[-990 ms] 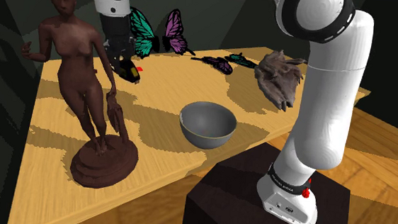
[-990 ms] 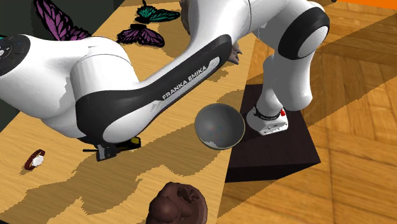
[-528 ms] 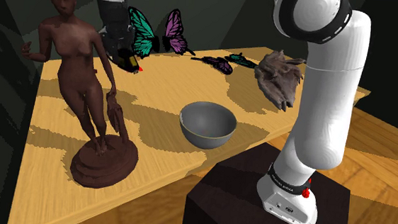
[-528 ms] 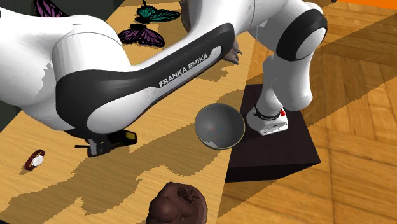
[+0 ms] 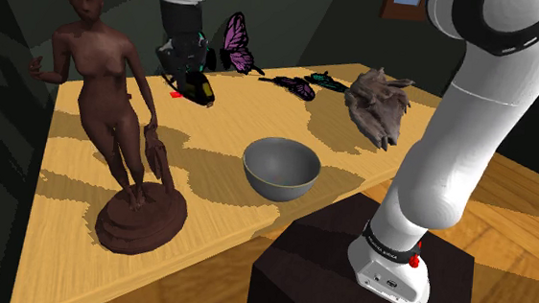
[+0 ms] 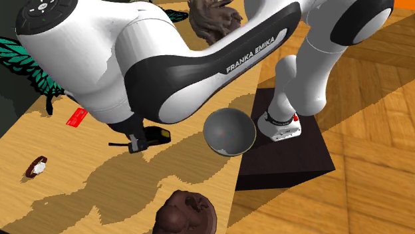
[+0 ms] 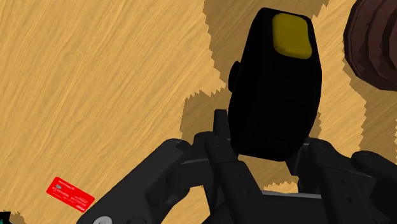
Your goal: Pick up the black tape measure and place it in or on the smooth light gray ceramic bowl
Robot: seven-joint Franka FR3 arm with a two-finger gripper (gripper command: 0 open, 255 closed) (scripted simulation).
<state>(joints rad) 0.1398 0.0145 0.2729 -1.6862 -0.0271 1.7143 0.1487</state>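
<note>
Grasp: fingers (image 7: 220, 137) clamped on the black tape measure (image 7: 273, 83), apparently near one end, far-side contact partly hidden. The tape measure hangs above the worktop (image 5: 231, 124), well apart from the grey bowl (image 5: 279, 183). Risk: the overhanging body pivots or slips during transfer and drops short of the bowl.

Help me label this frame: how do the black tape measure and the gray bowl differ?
The tape measure is black with a yellow patch; the bowl is plain gray. The tape measure hangs clasped in the pincer; the bowl sits on the table, untouched. The tape measure is blocky and closed; the bowl is round, open and empty.
</note>
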